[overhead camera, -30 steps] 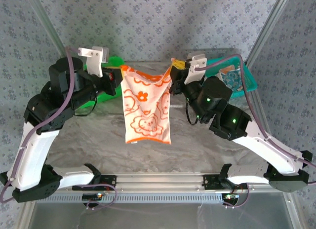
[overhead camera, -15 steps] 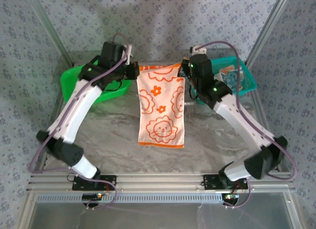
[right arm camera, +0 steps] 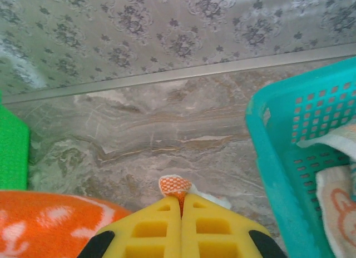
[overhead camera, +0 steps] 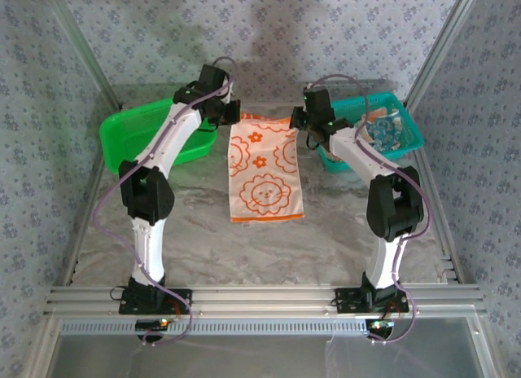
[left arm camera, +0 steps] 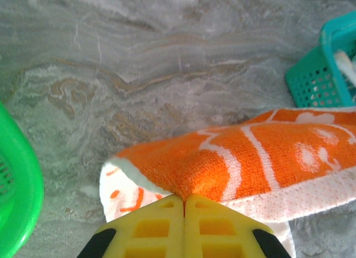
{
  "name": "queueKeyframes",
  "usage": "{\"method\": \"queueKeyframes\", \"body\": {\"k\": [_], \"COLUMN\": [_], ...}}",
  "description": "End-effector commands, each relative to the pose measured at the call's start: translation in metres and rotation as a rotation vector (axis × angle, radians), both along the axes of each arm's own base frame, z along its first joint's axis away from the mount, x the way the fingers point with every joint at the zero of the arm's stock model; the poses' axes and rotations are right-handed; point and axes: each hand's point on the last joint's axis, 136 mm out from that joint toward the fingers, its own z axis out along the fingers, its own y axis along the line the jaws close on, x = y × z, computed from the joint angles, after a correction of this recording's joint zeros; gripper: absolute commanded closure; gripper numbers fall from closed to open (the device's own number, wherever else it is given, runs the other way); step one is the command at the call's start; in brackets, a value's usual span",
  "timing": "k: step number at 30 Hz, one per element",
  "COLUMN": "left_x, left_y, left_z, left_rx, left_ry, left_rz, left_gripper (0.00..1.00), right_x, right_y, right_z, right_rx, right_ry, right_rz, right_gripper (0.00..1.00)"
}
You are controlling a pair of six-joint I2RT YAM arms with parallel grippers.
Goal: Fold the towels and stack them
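Observation:
A peach towel [overhead camera: 262, 173] with orange flower and lion prints lies stretched on the marble table, its near end flat and its far edge held up. My left gripper [overhead camera: 230, 115] is shut on the far left corner of that towel [left arm camera: 233, 163], yellow fingers [left arm camera: 161, 224] pressed together. My right gripper [overhead camera: 299, 117] is shut on the far right corner, where a small checked tab [right arm camera: 175, 185] pokes out between the fingers [right arm camera: 211, 227]. More towels [overhead camera: 381, 129] lie in the teal basket [overhead camera: 407, 121] at the back right.
A green mesh basket [overhead camera: 122, 134] stands at the back left, close to my left arm. The teal basket wall [right arm camera: 278, 158] is just right of my right gripper. Metal frame posts and the patterned back wall [overhead camera: 269, 36] bound the table.
Both arms have reached far back across the table, carrying the towel from hanging in the air down onto the table, where it now lies spread out.

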Motion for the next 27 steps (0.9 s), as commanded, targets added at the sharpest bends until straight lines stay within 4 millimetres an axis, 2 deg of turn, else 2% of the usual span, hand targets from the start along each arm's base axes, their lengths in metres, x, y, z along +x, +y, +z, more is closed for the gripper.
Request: {"method": "queueKeyframes", "body": {"k": [1, 7, 16, 18, 19, 27], "left_x": [-0.015, -0.046, -0.096, -0.107, -0.110, -0.140], "left_y": [0.003, 0.012, 0.021, 0.021, 0.019, 0.016], "left_z": [-0.003, -0.032, -0.051, -0.056, -0.057, -0.066], "left_rx": [-0.015, -0.034, -0.066, -0.064, -0.066, -0.059], "left_ry": [0.034, 0.124, 0.194, 0.216, 0.212, 0.223], "left_rz": [-0.003, 0.041, 0.093, 0.098, 0.099, 0.099], "left_gripper": [1.00, 1.00, 1.00, 1.00, 1.00, 1.00], "right_x": [-0.010, -0.039, -0.084, -0.090, -0.100, -0.130], "right_y": [0.001, 0.004, 0.004, 0.004, 0.002, 0.004], "right_z": [-0.012, -0.043, -0.067, -0.067, -0.080, -0.085], "right_rx": [0.032, 0.016, -0.036, -0.039, -0.053, -0.083], "right_ry": [0.030, 0.103, 0.168, 0.170, 0.201, 0.220], "right_rz": [0.007, 0.022, 0.039, 0.045, 0.049, 0.066], "right_gripper": [1.00, 1.00, 1.00, 1.00, 1.00, 1.00]}}
